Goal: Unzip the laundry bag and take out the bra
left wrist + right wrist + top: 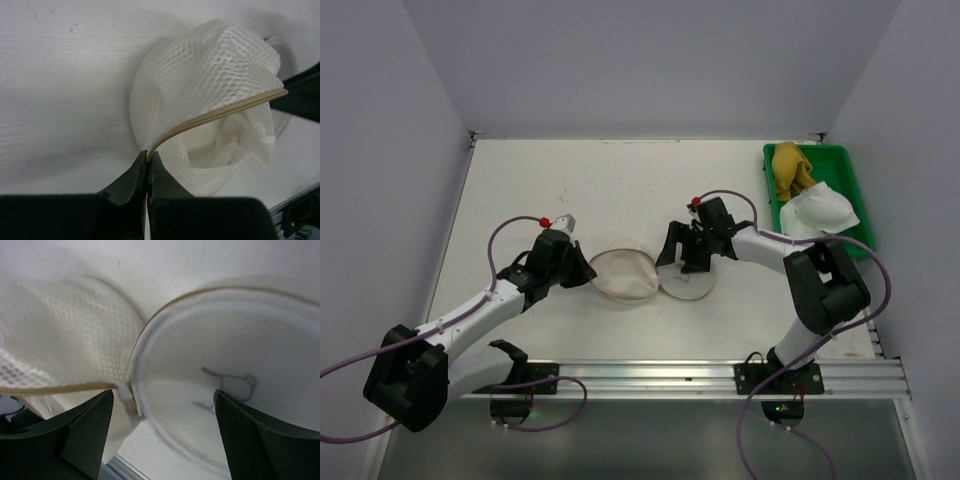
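Cream-white round mesh laundry bag [620, 272] is in the middle of the white table [570, 190]. It's unzipped and folded out in two halves: domed mesh half on the left, flat stiff-rimmed half with the dark symbol on the right. Left wrist view shows nothing inside it. Mustard-yellow cloth [788, 168] lies in the green rectangular plastic tray [832, 165] at the far right corner, well apart from the bag and just beside a white folded fabric piece [817, 212]. I'd call the job basically done; what's left is letting go cleanly.

How I'd do it:
- Open your left gripper [148, 155] first, then lift straight up so the mesh doesn't snag and drag the bag.
- Take the right one off vertically too. Its fingers straddle the rim, so a sideways move would likely flip the flat half.

Claws:
- Left is clamped tight on the bag's edge, right where the tan zip tape [220, 114] ends.
- Right gripper [164, 405] is spread wide, holding nothing, poised over the seam between the two halves. Can't tell if its tips touch the fabric.
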You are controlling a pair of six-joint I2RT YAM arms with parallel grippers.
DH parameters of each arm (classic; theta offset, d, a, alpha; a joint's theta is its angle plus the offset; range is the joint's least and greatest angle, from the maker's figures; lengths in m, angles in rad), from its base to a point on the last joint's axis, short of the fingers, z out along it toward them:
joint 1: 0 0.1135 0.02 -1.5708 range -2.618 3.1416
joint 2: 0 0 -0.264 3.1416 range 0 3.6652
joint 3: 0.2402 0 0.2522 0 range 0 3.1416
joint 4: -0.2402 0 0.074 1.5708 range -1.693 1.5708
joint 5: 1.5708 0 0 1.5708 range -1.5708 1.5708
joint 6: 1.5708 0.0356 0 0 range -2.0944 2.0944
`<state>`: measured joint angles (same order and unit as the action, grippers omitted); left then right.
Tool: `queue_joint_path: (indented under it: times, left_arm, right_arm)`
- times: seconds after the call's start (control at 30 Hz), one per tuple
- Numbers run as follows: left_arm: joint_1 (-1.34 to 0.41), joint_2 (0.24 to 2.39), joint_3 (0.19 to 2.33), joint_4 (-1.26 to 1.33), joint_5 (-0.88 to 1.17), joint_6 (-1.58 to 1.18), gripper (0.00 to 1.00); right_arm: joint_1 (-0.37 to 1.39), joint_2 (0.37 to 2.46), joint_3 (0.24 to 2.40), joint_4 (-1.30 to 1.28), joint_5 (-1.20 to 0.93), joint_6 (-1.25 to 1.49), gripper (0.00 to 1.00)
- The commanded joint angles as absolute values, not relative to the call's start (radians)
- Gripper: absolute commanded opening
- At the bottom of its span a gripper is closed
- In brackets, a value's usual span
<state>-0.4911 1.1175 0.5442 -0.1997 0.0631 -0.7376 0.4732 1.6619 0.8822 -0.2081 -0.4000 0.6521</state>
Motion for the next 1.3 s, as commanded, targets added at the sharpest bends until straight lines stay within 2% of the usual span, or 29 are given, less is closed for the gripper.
queue_joint_path:
  times: [0.0, 0.17, 0.3, 0.37, 0.57, 0.67, 0.77, 0.8, 0.93, 1.1, 1.27]
  left_arm:
    - [-0.482, 1.042, 0.487, -0.227, 0.067, -0.768, 0.01]
    - [-0.483, 1.022, 0.428, -0.157, 0.138, -0.831, 0.06]
    - [-0.483, 1.067, 0.433, -0.097, 0.155, -0.861, 0.06]
    - [-0.483, 1.084, 0.440, -0.081, 0.161, -0.861, 0.06]
    - [-0.483, 1.124, 0.468, -0.064, 0.158, -0.850, 0.06]
    - [-0.483, 1.129, 0.471, -0.067, 0.155, -0.848, 0.06]
    - [-0.483, 1.138, 0.476, -0.072, 0.158, -0.841, 0.06]
    - [-0.482, 1.138, 0.477, -0.074, 0.158, -0.839, 0.06]
    - [-0.482, 1.140, 0.472, -0.075, 0.153, -0.836, 0.06]
    - [-0.483, 1.140, 0.480, -0.081, 0.153, -0.827, 0.05]
    - [-0.482, 1.128, 0.502, -0.126, 0.134, -0.810, 0.05]
  right_arm:
    - [0.431, 1.700, 0.998, -0.225, -0.316, 0.608, 0.82]
    - [0.425, 1.658, 1.091, -0.296, -0.169, 0.534, 0.80]
    - [0.417, 1.501, 1.000, -0.372, 0.099, 0.564, 0.81]
    - [0.388, 1.435, 0.921, -0.386, 0.126, 0.598, 0.81]
    - [0.331, 1.405, 0.787, -0.391, 0.083, 0.635, 0.76]
    - [0.331, 1.437, 0.779, -0.377, 0.058, 0.644, 0.70]
    - [0.330, 1.489, 0.795, -0.374, 0.048, 0.652, 0.61]
    - [0.330, 1.497, 0.801, -0.376, 0.043, 0.652, 0.54]
    - [0.330, 1.503, 0.807, -0.376, 0.037, 0.649, 0.43]
    - [0.330, 1.522, 0.828, -0.397, 0.011, 0.634, 0.37]
    - [0.330, 1.539, 0.851, -0.422, -0.023, 0.637, 0.37]
